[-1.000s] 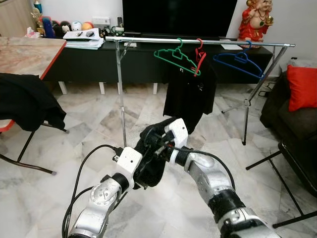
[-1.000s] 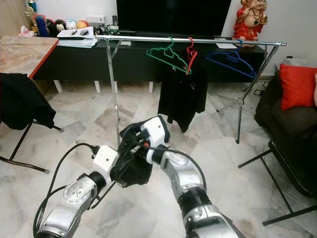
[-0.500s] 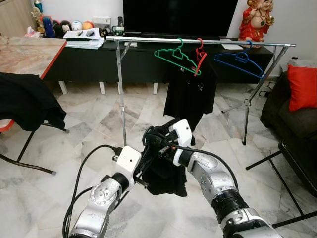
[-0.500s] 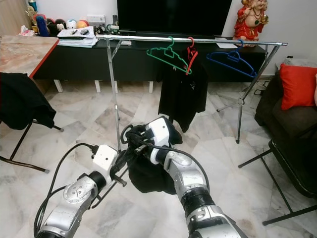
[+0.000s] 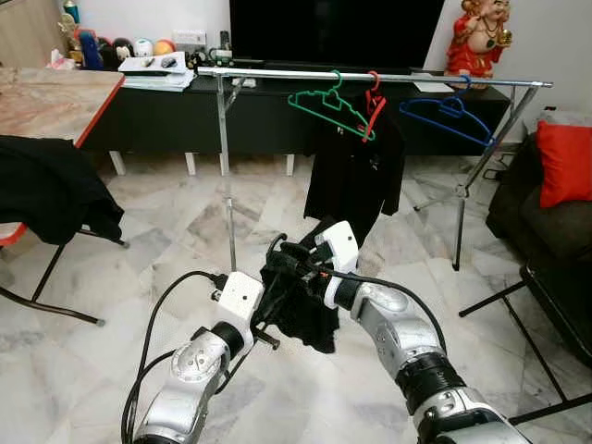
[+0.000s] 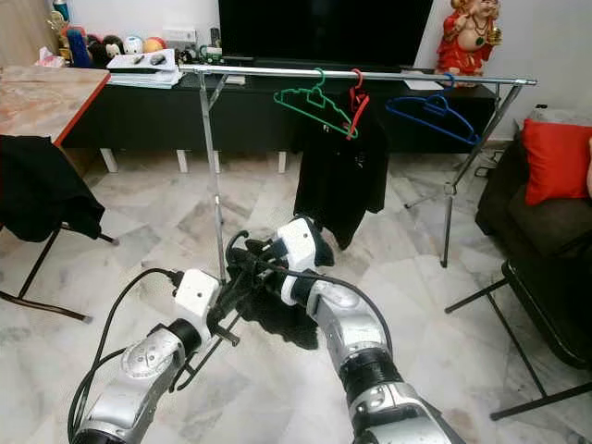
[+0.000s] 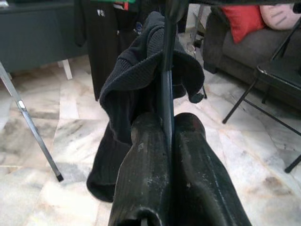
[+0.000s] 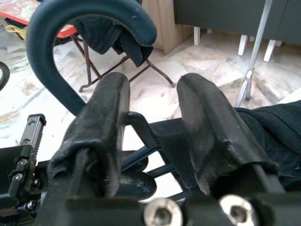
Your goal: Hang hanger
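A long silver clothes rail spans the room ahead of the robot, in front of a black TV cabinet. On the rail hang a green hanger, a red hanger carrying a black shirt, and a blue hanger toward the robot's right. A table with a marbled top stands at the left with dark cloth draped below its edge, and a red cushion lies on a dark seat at the right.

Low in front of the robot, over the marble floor, both arms meet around a dark hanger with a black garment draped on it — well short of the rail. The left gripper is pinched tight on a thin bar of the hanger, fingers pressed together with the garment bunched just beyond them. The right gripper sits at the hanger's curved hook — its fingers stand apart, the hook's stem passing between them, with black fabric touching one finger.
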Robot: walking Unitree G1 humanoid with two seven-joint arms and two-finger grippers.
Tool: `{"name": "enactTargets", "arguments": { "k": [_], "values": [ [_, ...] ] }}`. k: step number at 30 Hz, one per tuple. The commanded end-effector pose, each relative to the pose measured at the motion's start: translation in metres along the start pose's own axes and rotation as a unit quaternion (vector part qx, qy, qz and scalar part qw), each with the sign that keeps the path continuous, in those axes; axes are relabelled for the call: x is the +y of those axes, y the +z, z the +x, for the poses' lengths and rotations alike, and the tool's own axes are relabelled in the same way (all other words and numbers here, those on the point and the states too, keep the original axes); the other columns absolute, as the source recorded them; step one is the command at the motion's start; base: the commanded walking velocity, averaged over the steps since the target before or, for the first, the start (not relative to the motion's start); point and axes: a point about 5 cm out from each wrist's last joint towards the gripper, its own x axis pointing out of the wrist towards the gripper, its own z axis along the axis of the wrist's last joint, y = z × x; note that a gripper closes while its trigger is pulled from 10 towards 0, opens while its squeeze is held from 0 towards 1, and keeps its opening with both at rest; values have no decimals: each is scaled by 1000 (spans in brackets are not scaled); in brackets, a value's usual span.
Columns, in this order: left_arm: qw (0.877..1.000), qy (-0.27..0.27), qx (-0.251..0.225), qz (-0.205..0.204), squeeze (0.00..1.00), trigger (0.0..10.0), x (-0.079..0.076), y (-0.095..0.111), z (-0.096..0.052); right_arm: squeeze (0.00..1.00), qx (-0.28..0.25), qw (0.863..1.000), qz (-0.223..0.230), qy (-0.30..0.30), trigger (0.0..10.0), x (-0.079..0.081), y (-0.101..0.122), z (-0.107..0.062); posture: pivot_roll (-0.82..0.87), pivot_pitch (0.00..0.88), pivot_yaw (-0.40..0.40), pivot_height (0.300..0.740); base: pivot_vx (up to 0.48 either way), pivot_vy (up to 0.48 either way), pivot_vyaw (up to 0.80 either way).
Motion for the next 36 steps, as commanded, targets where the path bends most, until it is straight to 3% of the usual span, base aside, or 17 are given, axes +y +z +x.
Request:
{"name": "enactTargets", "arguments": {
  "k": [1,7,13,14,15,20,22,23,24,25,26,33,36],
  "values": [
    [999,1,-36,5,0,10000,1,13,5,1000,-22,1000,2,-17,10000,-5,10,-3,111,54,-105,740,0,0,0],
    [1000,2,-21,14,0,10000,6,7,1,1000,-101,993,27,-58,10000,-21,39,-14,98,48,-102,740,0,0,0],
    [1000,-4,-6,30,0,10000,9,1,-2,1000,-123,989,42,-73,10000,-28,46,-24,95,44,-100,740,0,0,0],
    [999,-6,-3,32,0,10000,9,0,-2,847,-121,989,35,-76,10000,-30,46,-26,93,42,-99,740,0,0,0],
    [999,-11,0,36,0,10000,8,-1,-3,0,-116,989,20,-84,10000,-34,47,-30,92,40,-97,740,0,0,0],
    [998,-41,14,48,0,10000,8,-7,-9,0,-89,989,-25,-119,10000,-54,53,-47,92,39,-96,740,0,0,0],
    [996,-62,20,55,0,10000,8,-8,-12,0,-22,991,-97,-89,10000,-59,51,-54,90,38,-94,740,0,0,0],
    [996,-62,20,55,0,10000,8,-8,-12,0,-22,991,-97,-89,10000,-59,51,-54,90,38,-94,740,0,0,0],
    [996,-71,22,56,0,10000,8,-8,-13,0,17,989,-136,-59,10000,-61,48,-60,90,41,-95,740,0,0,0],
    [995,-74,23,56,0,10000,8,-8,-14,0,25,988,-144,-53,10000,-62,48,-61,92,41,-96,740,0,0,0],
    [994,-90,25,60,0,10000,7,-8,-15,0,51,982,-173,-51,10000,-68,48,-67,93,41,-97,740,0,0,0],
    [985,-157,35,69,0,10000,1,-9,-22,0,121,968,-218,20,10000,-79,55,-89,83,50,-96,740,0,0,0],
    [974,-210,40,78,0,10000,-7,-10,-27,0,178,951,-247,61,10000,-80,52,-95,81,56,-100,740,0,0,0]
  ]
}}
